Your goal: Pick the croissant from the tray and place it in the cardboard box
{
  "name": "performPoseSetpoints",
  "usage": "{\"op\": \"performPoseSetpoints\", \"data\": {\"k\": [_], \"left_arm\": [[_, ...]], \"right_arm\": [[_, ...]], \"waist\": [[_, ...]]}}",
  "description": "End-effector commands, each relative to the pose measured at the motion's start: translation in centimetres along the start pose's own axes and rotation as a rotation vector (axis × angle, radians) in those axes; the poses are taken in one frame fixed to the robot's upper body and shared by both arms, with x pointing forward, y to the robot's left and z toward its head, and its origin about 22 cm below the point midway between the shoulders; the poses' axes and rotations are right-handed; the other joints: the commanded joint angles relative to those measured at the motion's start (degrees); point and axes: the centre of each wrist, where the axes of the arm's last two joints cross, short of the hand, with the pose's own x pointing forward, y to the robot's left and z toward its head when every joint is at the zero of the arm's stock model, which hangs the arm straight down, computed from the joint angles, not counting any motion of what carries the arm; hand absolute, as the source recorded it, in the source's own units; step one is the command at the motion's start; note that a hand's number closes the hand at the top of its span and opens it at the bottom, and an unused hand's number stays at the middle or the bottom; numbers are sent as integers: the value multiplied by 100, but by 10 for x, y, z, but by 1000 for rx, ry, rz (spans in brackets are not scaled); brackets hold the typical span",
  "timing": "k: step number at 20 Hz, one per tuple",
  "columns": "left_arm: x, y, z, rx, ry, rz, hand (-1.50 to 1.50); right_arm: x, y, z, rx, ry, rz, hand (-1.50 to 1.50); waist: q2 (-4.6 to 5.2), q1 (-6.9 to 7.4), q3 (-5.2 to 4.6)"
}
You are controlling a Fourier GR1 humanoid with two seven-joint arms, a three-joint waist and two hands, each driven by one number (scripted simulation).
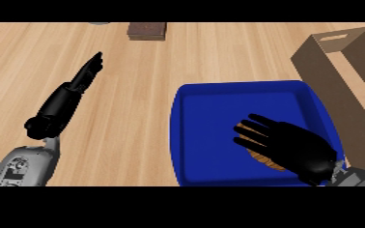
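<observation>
One flaky croissant point(260, 157) under black right hand point(296, 147).

Your right hand point(292, 147) lies over the croissant point(262, 158) in the blue tray point(214, 125), fingers spread; the cardboard box point(335, 72) stands just right; your left hand point(87, 72) rests extended.

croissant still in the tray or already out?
In the tray. The croissant lies on the blue tray floor, mostly hidden under the right hand; the cardboard box stands beside the tray.
</observation>
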Motion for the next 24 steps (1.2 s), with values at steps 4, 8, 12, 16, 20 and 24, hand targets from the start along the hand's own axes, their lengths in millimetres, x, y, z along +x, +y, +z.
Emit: {"op": "performPoseSetpoints", "data": {"k": [4,8,12,16,20,24], "left_arm": [[4,-8,7,14,-10,-8,0],[-1,3,4,1,4,5,0],[-8,-2,-6,-4,-4,10,0],[1,-4,6,2,-6,-4,0],[-2,-1,4,3,-2,9,0],[-8,-11,4,-5,-11,-5,0]], "right_arm": [[-10,16,-38,0,58,29,-150],[-23,25,-26,-1,70,26,-150],[-12,34,-29,30,42,-2,-150],[-9,37,-45,16,-56,63,150],[-13,53,-52,-98,-101,75,150],[-29,46,-56,-180,-117,105,150]], "waist": [[4,33,0],[3,14,0],[3,-10,-1],[0,19,0],[5,14,1],[10,20,1]]}}
